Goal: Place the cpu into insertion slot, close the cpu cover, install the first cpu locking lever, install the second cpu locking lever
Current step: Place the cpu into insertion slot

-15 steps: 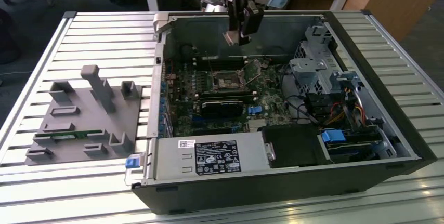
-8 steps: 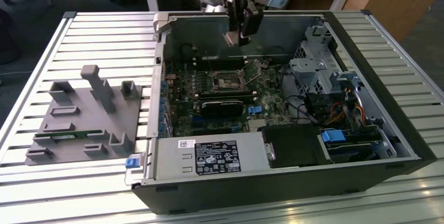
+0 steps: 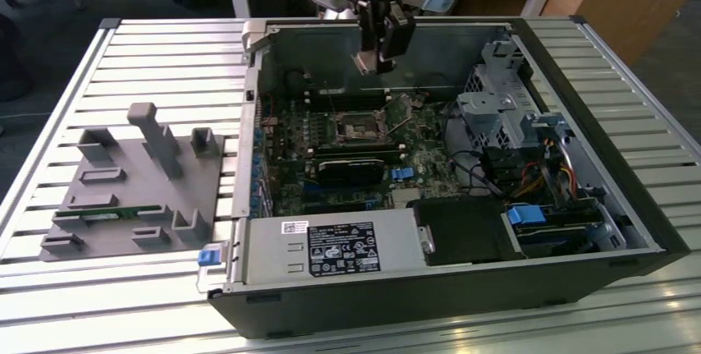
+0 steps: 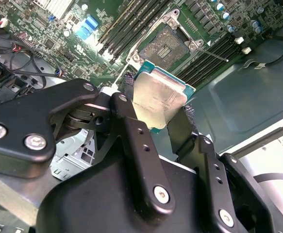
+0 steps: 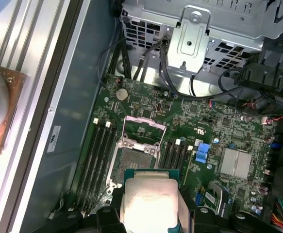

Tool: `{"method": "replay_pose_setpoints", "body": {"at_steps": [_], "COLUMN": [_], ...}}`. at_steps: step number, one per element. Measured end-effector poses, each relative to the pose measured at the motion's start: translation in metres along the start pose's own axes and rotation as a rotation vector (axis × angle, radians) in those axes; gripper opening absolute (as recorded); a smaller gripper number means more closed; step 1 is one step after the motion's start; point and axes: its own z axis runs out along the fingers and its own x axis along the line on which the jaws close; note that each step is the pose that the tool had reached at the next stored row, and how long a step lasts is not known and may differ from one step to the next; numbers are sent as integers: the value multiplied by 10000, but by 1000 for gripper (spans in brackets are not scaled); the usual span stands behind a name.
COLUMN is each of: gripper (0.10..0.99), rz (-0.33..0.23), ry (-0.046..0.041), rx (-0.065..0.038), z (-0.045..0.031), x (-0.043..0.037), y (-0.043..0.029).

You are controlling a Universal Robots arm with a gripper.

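Slatted metal table point(image 3: 131, 50), pale grey, carries everything. On it an open computer case point(image 3: 613, 124) lies on its side, interior facing up. On the exterior view's left, apart from the case, sits a grey fixture block point(image 3: 121, 198) with upright posts and pockets. Inside the case: a metal box with a white label point(image 3: 328, 249) along the near edge and a drive cage point(image 3: 487, 112) on the exterior view's right. The green motherboard point(image 3: 328, 136) covers the floor and is seen in both wrist views point(image 4: 49, 24) point(image 5: 228, 121). The gripper point(image 3: 378, 62) hangs above the board, well clear of it. In both wrist views point(image 4: 156, 119) point(image 5: 151, 213) its black fingers point(image 4: 129, 114) stand wide apart against two opposite edges of the chip. The insertion slot point(image 3: 359, 128) point(image 4: 164, 48) point(image 5: 134, 162) lies bare, its contact field exposed. The cpu cover point(image 5: 146, 120) looks swung up off it on the side toward the drive cage (exact angle hard to judge). The cpu point(image 3: 364, 62) point(image 4: 158, 104) point(image 5: 148, 199), dull metal top on a green-edged square, is clamped between the fingers. It is in the air over the board and near the slot, touching neither.
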Motion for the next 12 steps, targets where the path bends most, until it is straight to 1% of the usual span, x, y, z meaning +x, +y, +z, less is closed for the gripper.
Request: {"method": "replay_pose_setpoints", "body": {"at_steps": [12], "gripper": [525], "rz": [16], "ry": [-2], "rx": [0], "z": [51], "x": [-1], "y": [-5]}}
